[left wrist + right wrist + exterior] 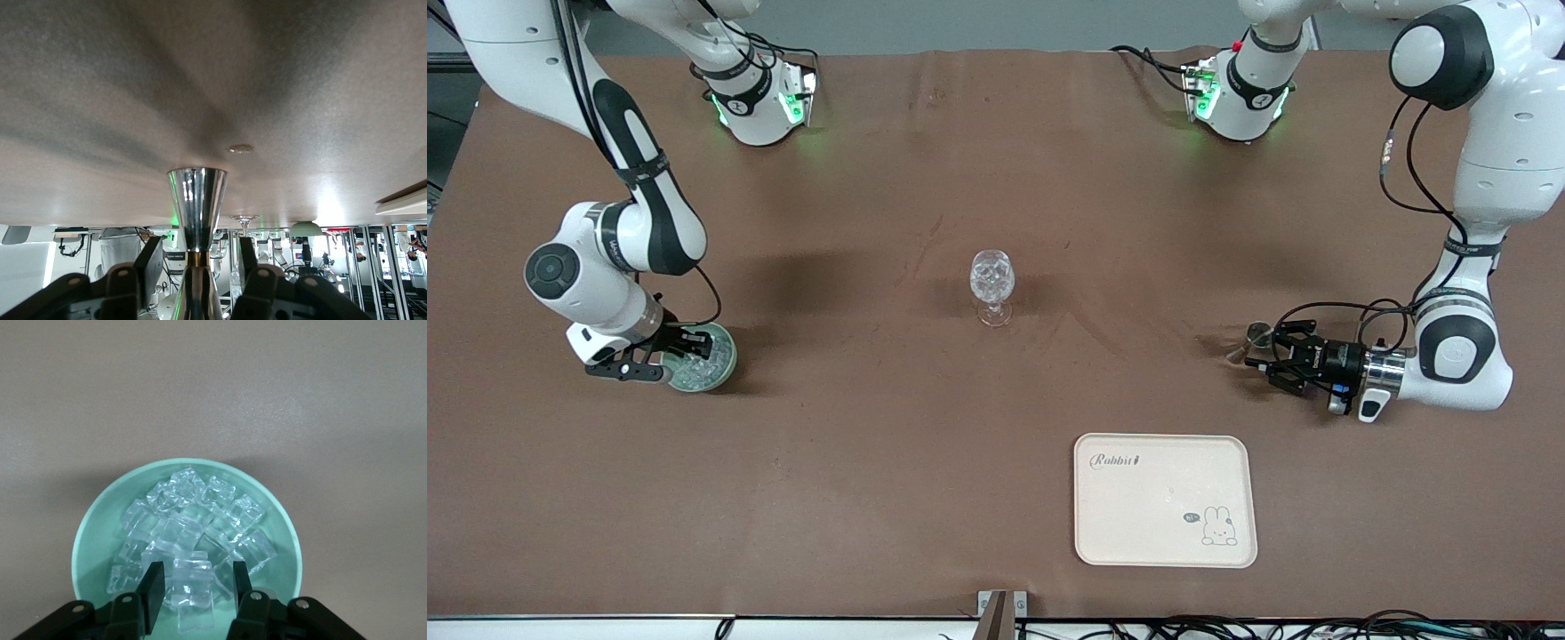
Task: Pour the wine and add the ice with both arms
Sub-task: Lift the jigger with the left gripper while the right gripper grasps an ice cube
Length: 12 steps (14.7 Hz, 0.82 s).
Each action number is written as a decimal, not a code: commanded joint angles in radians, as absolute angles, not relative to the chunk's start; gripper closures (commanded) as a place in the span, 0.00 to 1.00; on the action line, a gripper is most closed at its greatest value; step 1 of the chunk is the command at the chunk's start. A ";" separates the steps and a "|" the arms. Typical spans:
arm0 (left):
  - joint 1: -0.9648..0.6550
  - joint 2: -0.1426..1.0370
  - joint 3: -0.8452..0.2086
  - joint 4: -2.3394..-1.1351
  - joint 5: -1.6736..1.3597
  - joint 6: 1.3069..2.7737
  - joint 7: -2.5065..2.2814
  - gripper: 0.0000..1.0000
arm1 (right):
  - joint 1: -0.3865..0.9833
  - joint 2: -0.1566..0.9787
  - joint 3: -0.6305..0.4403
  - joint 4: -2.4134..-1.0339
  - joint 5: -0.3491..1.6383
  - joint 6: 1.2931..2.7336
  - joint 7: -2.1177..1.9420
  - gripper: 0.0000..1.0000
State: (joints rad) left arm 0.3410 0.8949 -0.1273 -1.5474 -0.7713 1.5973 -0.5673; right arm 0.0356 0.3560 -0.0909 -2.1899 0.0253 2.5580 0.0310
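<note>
A pale green bowl (710, 363) of clear ice (193, 527) stands at the right arm's end of the table. My right gripper (680, 354) is low over the bowl, open, its fingers (153, 585) either side of one ice cube (193, 590) without closing on it. A wine glass (992, 283) stands at the table's middle with a cut pattern on it. A chrome jigger (1258, 336) stands at the left arm's end. My left gripper (1263, 356) lies level at the table, open, its fingers (152, 263) on both sides of the jigger's waist (197, 213), apart from it.
A cream tray (1165, 533) with a rabbit print lies nearer to the front camera than the glass, toward the left arm's end. Brown cloth covers the table. The wine glass (244, 221) and bowl (305, 229) show far off in the left wrist view.
</note>
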 commanded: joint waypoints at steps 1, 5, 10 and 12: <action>0.334 0.900 -0.129 -1.549 -0.805 1.594 -0.578 0.48 | 0.051 0.359 -0.089 -2.201 0.054 2.572 0.032 0.51; 0.327 0.900 -0.129 -1.554 -0.811 1.594 -0.575 0.52 | 0.051 0.359 -0.090 -2.201 0.054 2.571 0.028 0.54; 0.327 0.900 -0.127 -1.552 -0.808 1.594 -0.569 0.62 | 0.048 0.359 -0.091 -2.201 0.054 2.574 0.020 0.57; 0.327 0.902 -0.127 -1.549 -0.807 1.594 -0.569 0.68 | 0.048 0.359 -0.091 -2.201 0.054 2.572 0.020 0.57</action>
State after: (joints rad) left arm 0.3280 0.8977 -0.1284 -1.5531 -0.7914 1.5971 -0.5673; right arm 0.0452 0.3642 -0.0890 -2.1898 0.0376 2.5600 0.0307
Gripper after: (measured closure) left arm 0.634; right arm 0.568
